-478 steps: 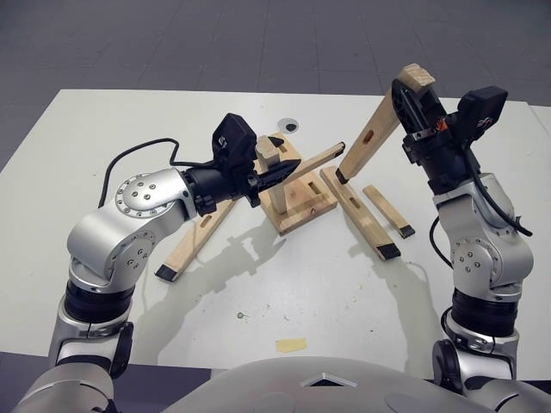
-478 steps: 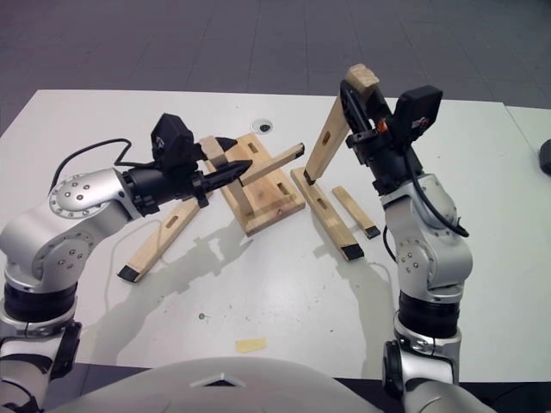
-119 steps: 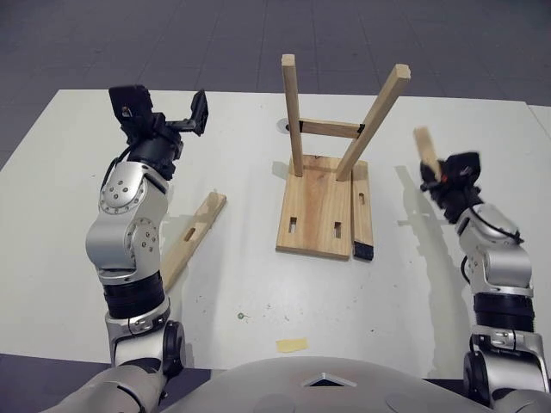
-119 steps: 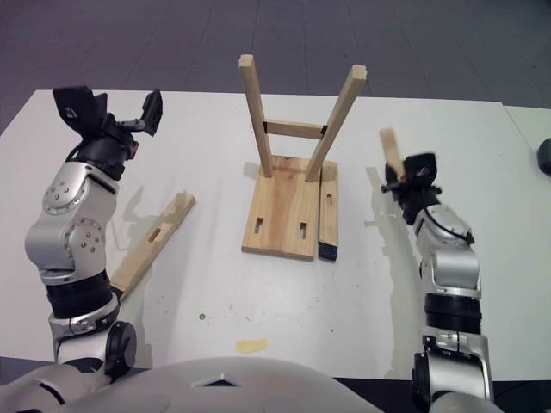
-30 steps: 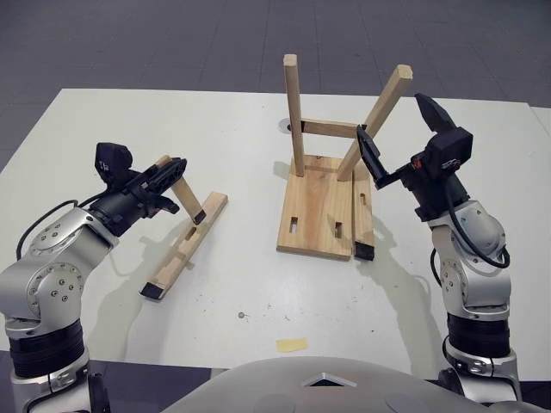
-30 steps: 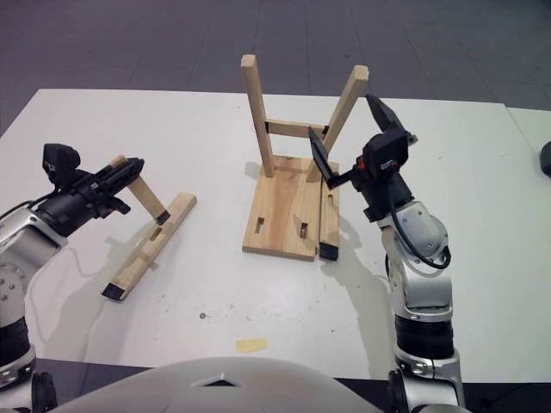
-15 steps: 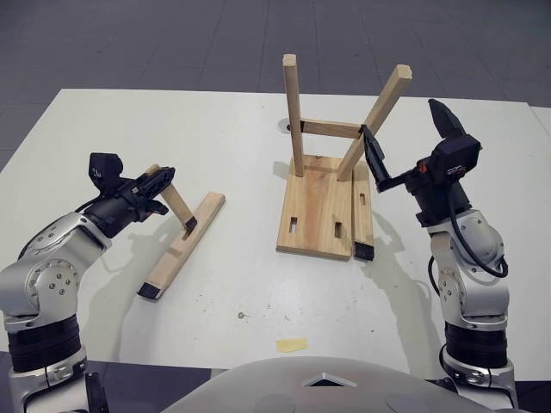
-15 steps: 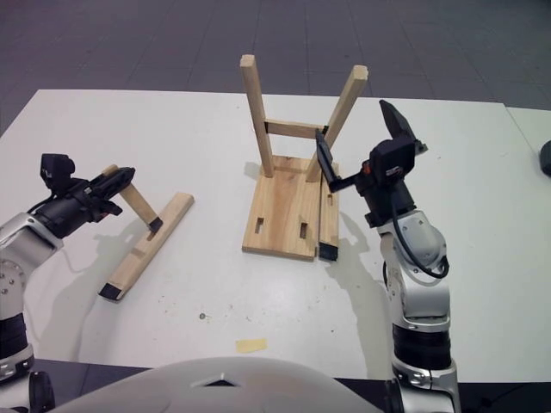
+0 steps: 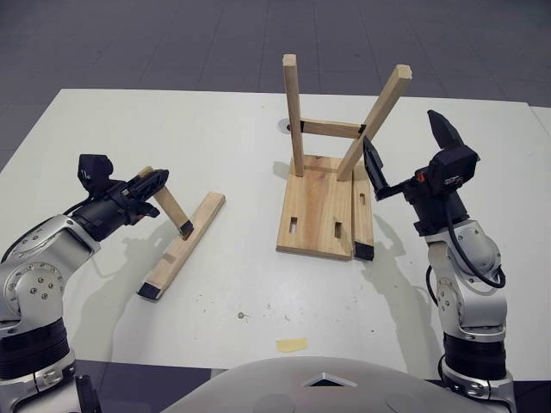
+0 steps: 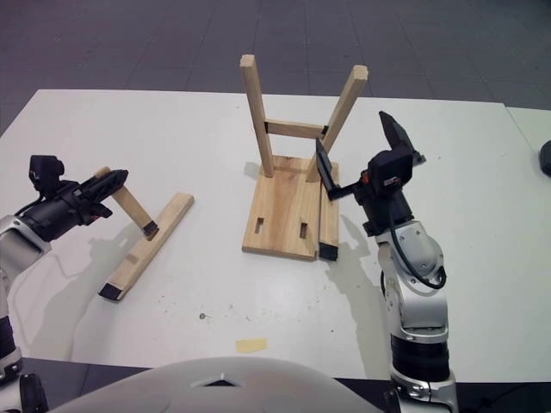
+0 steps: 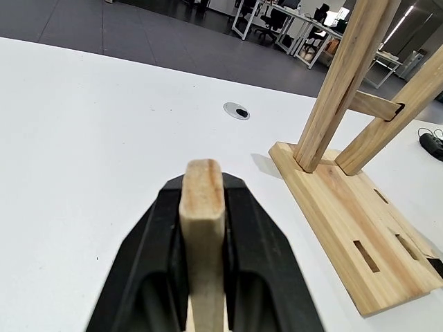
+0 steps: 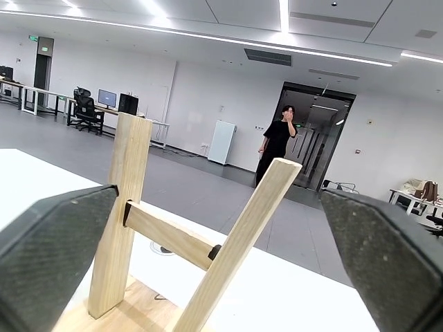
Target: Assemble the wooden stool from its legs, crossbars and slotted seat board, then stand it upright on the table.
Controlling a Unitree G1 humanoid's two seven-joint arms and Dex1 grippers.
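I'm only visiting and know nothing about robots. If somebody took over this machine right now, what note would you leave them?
Left gripper: shut on the held crossbar, whose lower end meets the left loose leg lying on the table; I cannot tell whether it is seated.
Right gripper: open, empty, beside the standing legs.
Done: the seat board lies flat with two legs standing in it, joined by the fitted crossbar.
Left: join the left loose leg and the right loose leg, which lies along the board's right edge, fit them into the empty slots, then stand the stool upright.
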